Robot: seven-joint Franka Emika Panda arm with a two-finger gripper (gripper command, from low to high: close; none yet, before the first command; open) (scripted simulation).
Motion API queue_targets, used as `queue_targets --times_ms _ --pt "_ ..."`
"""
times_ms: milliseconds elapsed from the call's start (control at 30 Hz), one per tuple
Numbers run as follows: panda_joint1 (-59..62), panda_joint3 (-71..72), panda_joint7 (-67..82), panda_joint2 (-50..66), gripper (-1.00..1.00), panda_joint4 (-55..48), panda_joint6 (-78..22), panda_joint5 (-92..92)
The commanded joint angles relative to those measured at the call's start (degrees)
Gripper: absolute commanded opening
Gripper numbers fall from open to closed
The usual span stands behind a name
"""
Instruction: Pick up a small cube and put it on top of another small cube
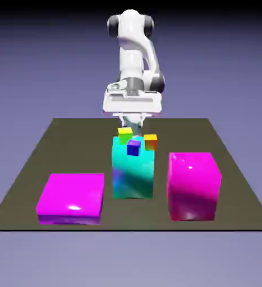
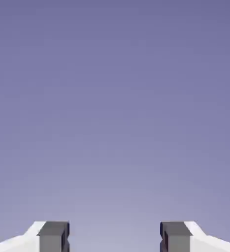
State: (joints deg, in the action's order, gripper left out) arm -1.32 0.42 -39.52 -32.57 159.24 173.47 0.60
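Observation:
My gripper (image 1: 132, 123) hangs below the white hand at the far side of the table, just above and behind a cluster of tiny cubes. In the hand view the two grey fingertips (image 2: 52, 237) stand wide apart, with only blue-violet backdrop between them. The small cube of cyan-turquoise colour shows in neither view. A tiny yellow-green cube (image 1: 125, 134), a tiny orange cube (image 1: 150, 141) and a tiny blue-purple cube (image 1: 134, 147) show near the top of the tall cyan-green block (image 1: 133, 175).
A flat magenta block (image 1: 71, 197) lies at the exterior view's left front. A taller magenta block (image 1: 193, 185) stands at the right front. The dark table (image 1: 54, 146) ends close in front of these blocks.

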Motion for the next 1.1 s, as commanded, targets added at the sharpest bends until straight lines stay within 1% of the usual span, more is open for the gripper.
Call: queue_targets --times_ms 0,167,567,933,1000,1067 --pt "-0.62 1.90 2.17 1.99 0.00 -2.08 -2.15 -1.05" --pt "-3.68 11.41 12.92 11.96 0.00 -12.42 -12.91 -6.34" --pt "-9.22 33.98 29.87 36.87 0.00 -32.45 -38.28 -21.83" --pt "-5.42 49.44 4.15 59.35 0.00 -26.40 -54.79 -45.19" --pt "-5.24 49.74 3.09 59.86 0.00 -25.98 -55.09 -45.83" --pt "-6.75 45.85 0.18 63.86 0.00 -25.81 -52.64 -50.81"
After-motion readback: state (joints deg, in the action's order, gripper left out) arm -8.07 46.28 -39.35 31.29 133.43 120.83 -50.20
